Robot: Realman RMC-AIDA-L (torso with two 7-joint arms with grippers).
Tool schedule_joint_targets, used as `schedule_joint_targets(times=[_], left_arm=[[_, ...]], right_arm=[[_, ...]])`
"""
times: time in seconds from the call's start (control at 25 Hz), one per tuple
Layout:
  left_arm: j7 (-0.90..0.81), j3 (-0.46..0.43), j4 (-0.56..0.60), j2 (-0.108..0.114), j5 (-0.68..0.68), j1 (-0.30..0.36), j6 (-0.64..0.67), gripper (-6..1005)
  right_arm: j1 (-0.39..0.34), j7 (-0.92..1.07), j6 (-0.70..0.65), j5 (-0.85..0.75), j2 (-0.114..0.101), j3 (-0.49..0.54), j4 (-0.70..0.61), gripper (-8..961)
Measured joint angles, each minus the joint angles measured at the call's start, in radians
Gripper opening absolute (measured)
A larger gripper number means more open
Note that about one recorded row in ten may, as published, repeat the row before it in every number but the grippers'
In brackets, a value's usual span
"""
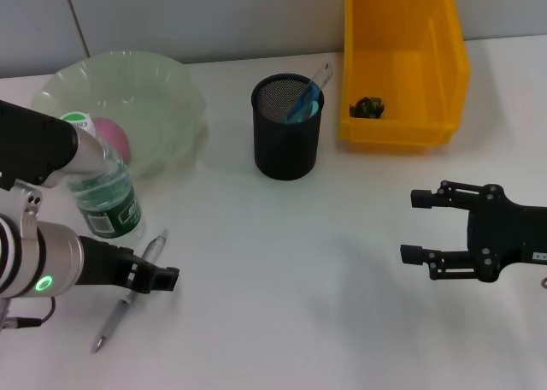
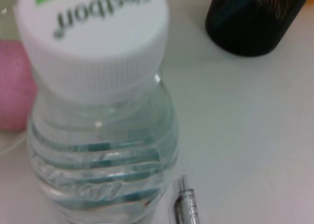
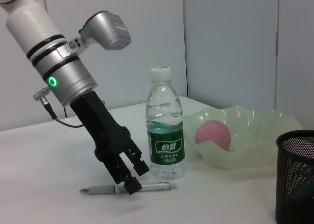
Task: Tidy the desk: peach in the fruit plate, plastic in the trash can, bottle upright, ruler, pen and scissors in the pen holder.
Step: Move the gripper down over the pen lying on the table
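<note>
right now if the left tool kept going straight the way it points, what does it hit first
The left tool angles down at the pen lying on the table beside the upright bottle. It would probably meet the pen first, then the tabletop right under it.

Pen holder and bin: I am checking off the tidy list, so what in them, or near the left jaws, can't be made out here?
- Pen holder: head view shows a clear ruler and something blue; the mesh wall hides the rest.
- Yellow bin: a small dark item, too small to identify.
- Pen: left gripper covers its middle; whether it is gripped cannot be told.
- Right gripper: open, idle.
</note>
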Motion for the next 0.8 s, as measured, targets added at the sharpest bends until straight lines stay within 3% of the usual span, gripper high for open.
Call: schedule_joint_targets(times=[0.8], left_arm=[[-0.001,-0.028,-0.081,-0.002,0.025,-0.056,0.032,740]], right_arm=[[0.0,0.004,0.02,-0.006,0.001,0.0,0.002,808]])
